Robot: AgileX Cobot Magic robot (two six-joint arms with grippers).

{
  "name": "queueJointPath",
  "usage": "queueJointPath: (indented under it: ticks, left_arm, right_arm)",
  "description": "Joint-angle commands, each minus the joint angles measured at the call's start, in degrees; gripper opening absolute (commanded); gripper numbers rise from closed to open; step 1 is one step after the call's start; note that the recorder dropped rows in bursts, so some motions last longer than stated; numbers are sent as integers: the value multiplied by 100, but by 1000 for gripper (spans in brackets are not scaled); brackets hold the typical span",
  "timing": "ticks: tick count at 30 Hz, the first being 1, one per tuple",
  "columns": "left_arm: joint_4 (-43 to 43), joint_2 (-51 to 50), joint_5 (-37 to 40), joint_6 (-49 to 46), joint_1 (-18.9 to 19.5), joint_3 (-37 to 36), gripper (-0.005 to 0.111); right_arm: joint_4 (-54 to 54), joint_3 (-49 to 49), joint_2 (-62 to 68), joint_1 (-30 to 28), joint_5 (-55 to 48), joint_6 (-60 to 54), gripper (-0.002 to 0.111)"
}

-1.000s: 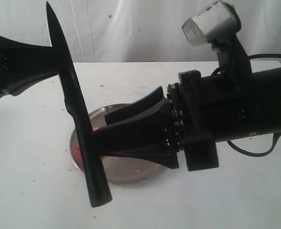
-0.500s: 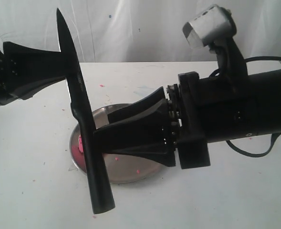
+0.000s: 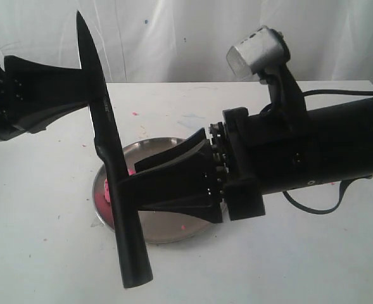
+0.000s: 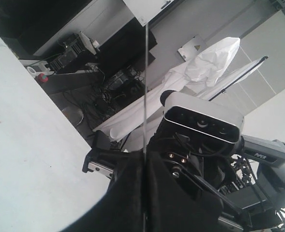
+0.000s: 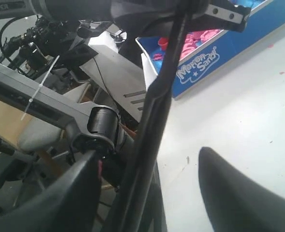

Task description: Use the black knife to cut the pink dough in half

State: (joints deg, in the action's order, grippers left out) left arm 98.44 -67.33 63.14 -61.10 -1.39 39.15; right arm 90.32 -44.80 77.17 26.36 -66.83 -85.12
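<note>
Half the pink dough (image 3: pixel 106 191) (on the plate (image 3: pixel 173 229)) hides behind the black knife (image 3: pixel 110 171).

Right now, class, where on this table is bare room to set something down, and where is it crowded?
Bare: tabletop left of the steel plate, and the front right corner. Crowded: over the plate, with the black knife, pink dough and right gripper.

dough (image 3: pixel 105 190) on plate (image 3: pixel 173 229) — behind knife (image 3: pixel 107 158), left of right tool (image 3: pixel 132 180)

Lab: cluttered equipment racks (image 4: pixel 79 46), backdrop sheets (image 3: pixel 186 38)
</note>
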Motion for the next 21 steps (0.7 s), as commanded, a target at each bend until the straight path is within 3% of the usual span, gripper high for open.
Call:
queueJointPath:
  ticks: [1,21]
  left_arm:
    - [151,-13,89,-49,-6,31,0]
    - [151,-13,136,-47,-6,31,0]
  right_arm:
    - [133,16,43,-16,-139,-113,55]
    - [254,16,241,-16,-314,-202,55]
